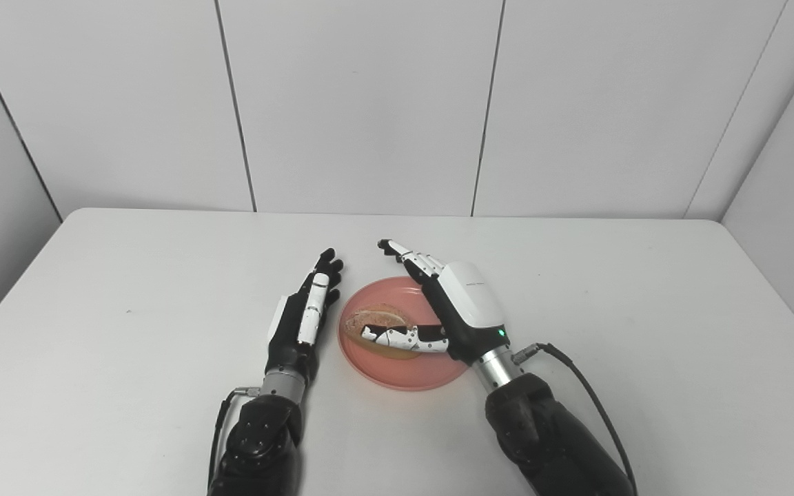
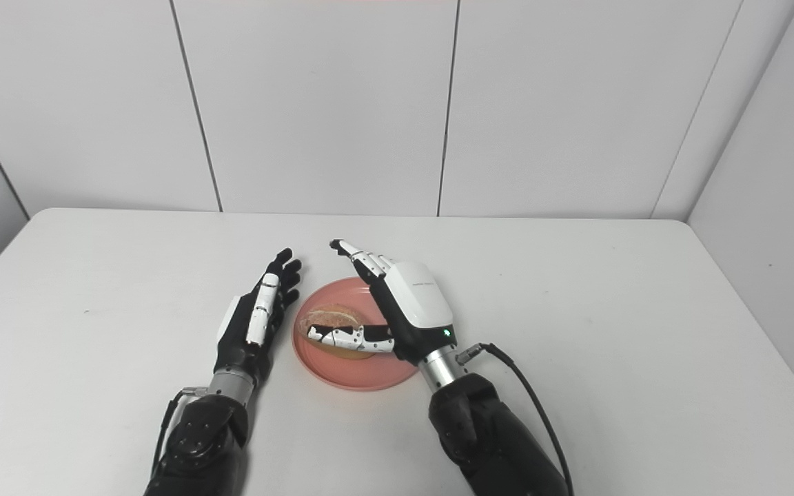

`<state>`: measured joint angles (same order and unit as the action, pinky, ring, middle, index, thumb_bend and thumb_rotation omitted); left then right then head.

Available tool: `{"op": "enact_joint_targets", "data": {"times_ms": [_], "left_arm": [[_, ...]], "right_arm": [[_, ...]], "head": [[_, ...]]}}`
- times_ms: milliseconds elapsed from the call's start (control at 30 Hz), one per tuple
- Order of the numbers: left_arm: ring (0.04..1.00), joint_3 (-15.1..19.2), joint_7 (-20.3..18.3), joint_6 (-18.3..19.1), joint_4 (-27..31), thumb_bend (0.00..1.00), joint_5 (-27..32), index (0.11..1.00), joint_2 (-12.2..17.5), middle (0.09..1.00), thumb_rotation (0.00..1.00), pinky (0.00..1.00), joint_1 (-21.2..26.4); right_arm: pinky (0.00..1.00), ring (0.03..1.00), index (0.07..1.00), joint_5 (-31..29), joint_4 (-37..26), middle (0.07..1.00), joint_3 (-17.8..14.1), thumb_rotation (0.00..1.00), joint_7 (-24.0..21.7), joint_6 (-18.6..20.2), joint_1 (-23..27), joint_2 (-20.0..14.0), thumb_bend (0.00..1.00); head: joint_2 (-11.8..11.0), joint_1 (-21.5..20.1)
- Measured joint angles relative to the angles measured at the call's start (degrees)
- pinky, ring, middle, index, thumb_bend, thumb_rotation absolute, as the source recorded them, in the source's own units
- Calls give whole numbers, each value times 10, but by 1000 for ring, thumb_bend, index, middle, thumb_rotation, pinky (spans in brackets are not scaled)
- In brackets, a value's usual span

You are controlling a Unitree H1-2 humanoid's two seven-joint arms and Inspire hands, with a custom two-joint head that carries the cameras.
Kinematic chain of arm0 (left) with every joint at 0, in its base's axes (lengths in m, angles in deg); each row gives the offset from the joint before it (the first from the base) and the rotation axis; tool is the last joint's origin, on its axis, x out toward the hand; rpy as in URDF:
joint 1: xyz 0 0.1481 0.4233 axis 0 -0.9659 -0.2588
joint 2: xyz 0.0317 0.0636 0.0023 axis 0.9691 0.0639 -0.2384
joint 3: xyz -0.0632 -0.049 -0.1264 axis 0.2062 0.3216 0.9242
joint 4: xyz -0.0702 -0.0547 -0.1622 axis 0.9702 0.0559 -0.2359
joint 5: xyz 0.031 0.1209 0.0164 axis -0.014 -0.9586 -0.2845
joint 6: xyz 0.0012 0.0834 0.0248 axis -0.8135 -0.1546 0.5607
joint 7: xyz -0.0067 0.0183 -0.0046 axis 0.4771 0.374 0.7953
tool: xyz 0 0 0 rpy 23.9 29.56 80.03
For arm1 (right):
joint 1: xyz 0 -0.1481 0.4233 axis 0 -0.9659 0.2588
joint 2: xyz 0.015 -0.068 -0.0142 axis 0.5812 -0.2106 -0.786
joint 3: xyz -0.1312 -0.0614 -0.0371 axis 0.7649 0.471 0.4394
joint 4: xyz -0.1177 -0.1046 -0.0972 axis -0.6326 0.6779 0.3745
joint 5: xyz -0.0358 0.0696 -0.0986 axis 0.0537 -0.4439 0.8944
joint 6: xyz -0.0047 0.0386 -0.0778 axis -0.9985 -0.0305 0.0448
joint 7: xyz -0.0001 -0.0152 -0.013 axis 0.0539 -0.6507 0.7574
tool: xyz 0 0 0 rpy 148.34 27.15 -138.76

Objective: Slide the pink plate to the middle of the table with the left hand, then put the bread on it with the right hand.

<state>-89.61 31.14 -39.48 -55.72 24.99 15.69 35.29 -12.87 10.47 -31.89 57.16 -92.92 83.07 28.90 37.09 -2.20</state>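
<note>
The pink plate (image 1: 411, 368) sits near the middle of the white table (image 1: 94, 331). An oval piece of bread (image 1: 376, 319) lies on its left part. My right hand (image 1: 462, 303) hovers over the plate's right side, open, fingers stretched toward the far edge and thumb reaching across the bread without gripping it. My left hand (image 1: 307, 310) rests open and edge-on just left of the plate, fingers straight, holding nothing. In the right eye view the bread (image 2: 331, 318) and plate (image 2: 362, 372) show the same way.
A black cable (image 1: 590, 393) loops from my right wrist over the table. White wall panels stand behind the table's far edge. Bare table lies to the left and right of the hands.
</note>
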Motion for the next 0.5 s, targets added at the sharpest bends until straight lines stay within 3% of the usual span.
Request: {"op": "enact_joint_targets", "data": {"times_ms": [267,400,500], "left_arm": [[969,3,-1,0,0,508,4,924,0,942,1000,991,0],[963,4,-2,0,-1,487,4,917,0,936,1000,981,0],[965,4,-2,-1,-1,479,3,917,0,937,1000,984,0]], "right_arm": [[805,886,955,-28,-28,921,-24,870,-14,-6,-12,-11,661],[922,969,998,-134,-51,990,-61,919,-70,-4,-35,1,638],[957,988,1000,-216,-61,999,-89,970,-115,21,-52,11,656]], "head": [[0,0],[1,0],[3,0]]}}
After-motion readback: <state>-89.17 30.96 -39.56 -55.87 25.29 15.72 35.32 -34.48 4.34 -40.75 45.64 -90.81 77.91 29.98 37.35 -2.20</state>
